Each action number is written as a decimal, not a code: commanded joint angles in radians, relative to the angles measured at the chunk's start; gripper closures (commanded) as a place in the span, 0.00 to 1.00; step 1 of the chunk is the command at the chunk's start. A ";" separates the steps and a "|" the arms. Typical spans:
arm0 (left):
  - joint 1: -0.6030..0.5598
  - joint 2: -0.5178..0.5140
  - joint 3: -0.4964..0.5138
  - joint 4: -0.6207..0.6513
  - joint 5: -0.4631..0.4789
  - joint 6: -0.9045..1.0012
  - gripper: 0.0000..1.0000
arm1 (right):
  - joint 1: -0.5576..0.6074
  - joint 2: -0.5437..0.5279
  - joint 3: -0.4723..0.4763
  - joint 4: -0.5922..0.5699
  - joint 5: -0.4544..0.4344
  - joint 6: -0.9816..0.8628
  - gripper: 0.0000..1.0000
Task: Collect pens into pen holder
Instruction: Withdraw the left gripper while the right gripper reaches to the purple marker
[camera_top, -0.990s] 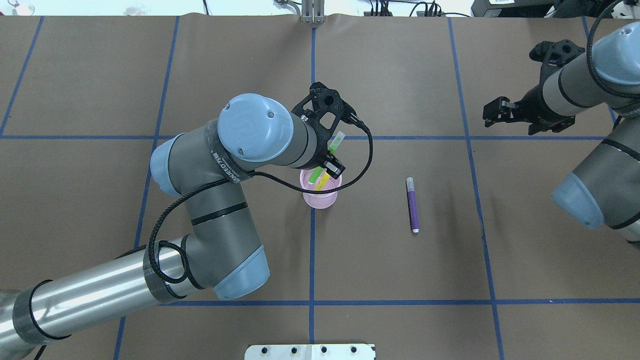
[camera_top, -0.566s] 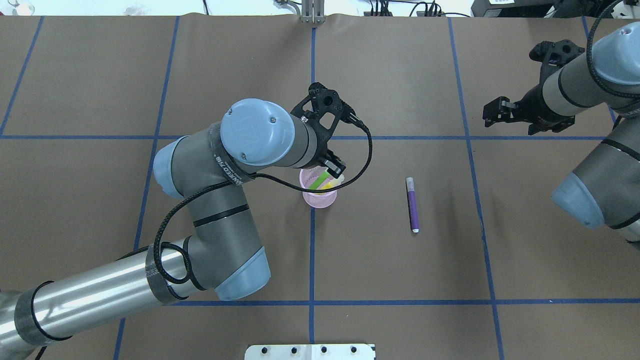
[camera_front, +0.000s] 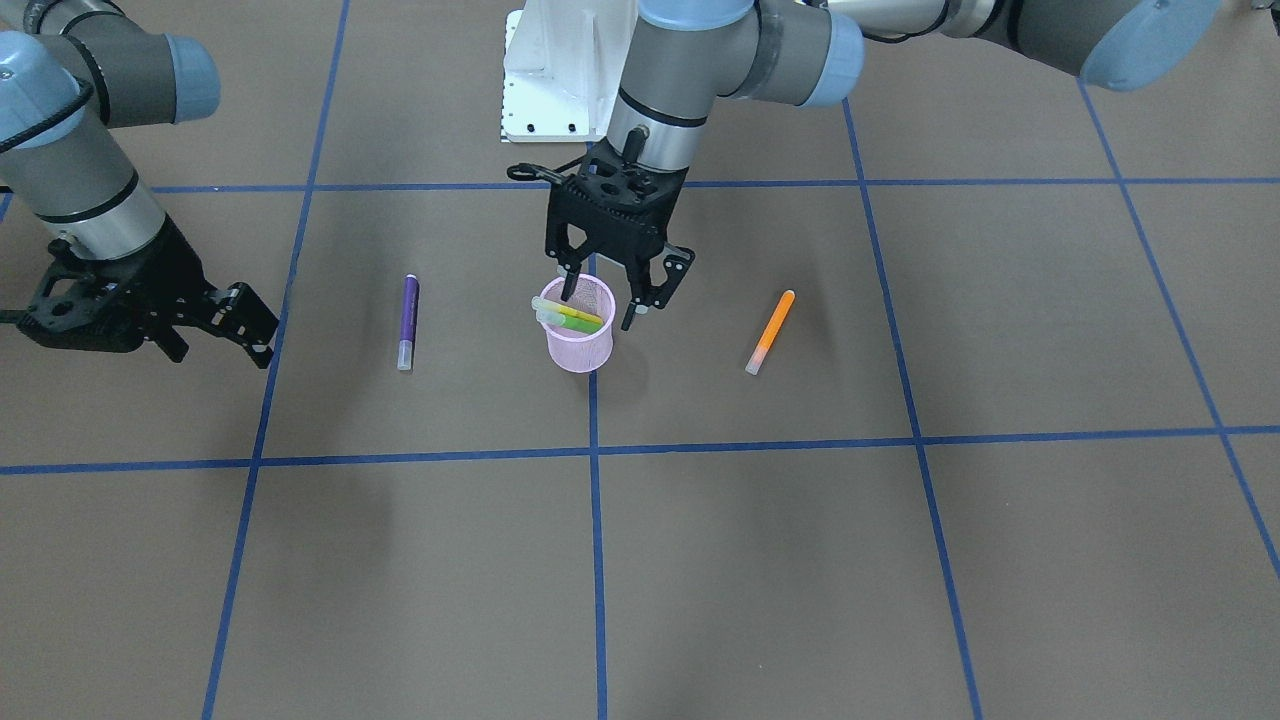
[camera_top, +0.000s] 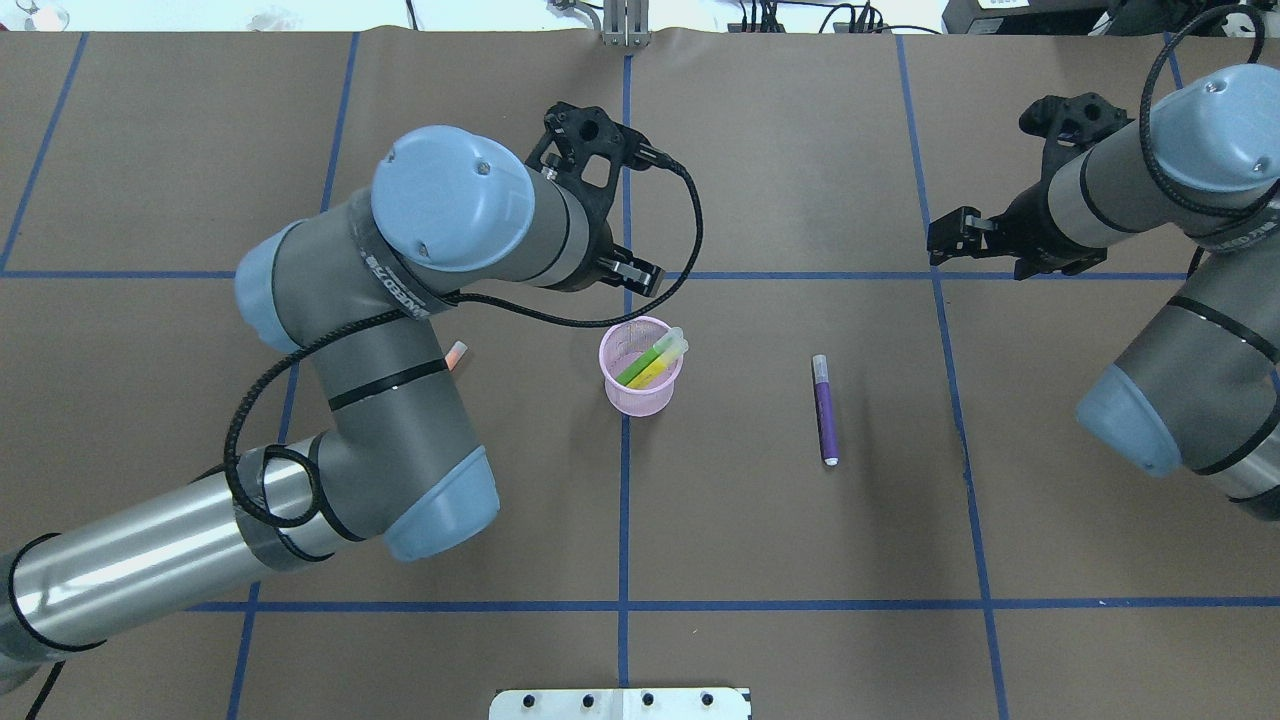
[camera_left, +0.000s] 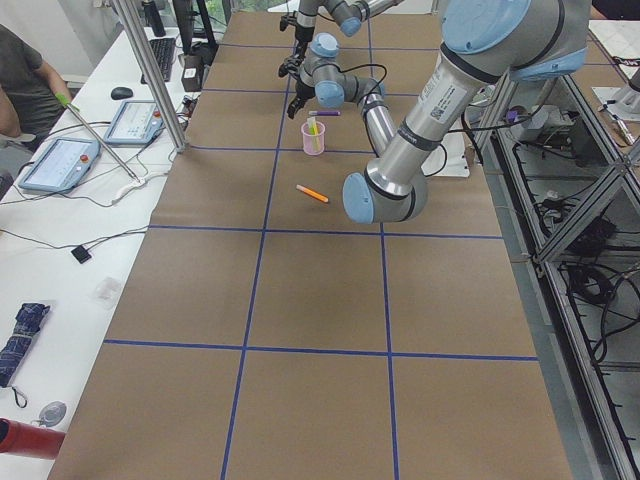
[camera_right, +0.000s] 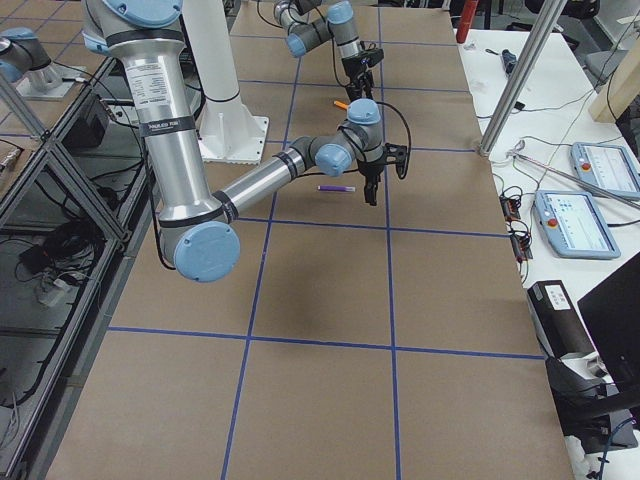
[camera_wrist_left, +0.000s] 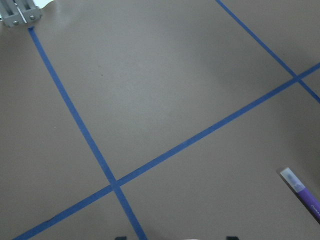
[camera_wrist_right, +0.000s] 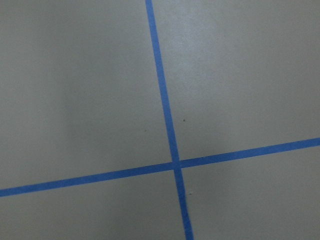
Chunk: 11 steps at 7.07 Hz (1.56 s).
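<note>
Halfway through the collecting, between a drop and the next pick.
Left pincer (camera_front: 598, 305) raised close by the pink pen holder (camera_front: 580, 350) on the counter (camera_front: 800, 560), jaws apart and empty; green pen (camera_top: 640, 365) and yellow pen (camera_top: 658, 371) leaning inside. Outside, lying flat: purple pen (camera_front: 407, 320) on the side of the right pincer (camera_front: 255, 325), also apart and empty, and orange pen (camera_front: 771, 331) on the left arm's side. Next, likely: shift sideways, square jaws across a barrel, lower, close.

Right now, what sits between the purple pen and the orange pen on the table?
The pink pen holder, with a green pen and a yellow pen in it, stands between them. The front-facing view shows it.
</note>
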 joint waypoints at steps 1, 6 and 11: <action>-0.110 0.108 -0.114 0.128 -0.160 -0.011 0.29 | -0.061 0.044 -0.023 -0.015 0.143 0.059 0.01; -0.115 0.205 -0.210 0.128 -0.157 -0.014 0.29 | -0.109 0.159 -0.122 -0.245 0.295 -0.054 0.02; -0.113 0.233 -0.213 0.123 -0.156 -0.017 0.27 | -0.170 0.207 -0.172 -0.291 0.235 -0.047 0.01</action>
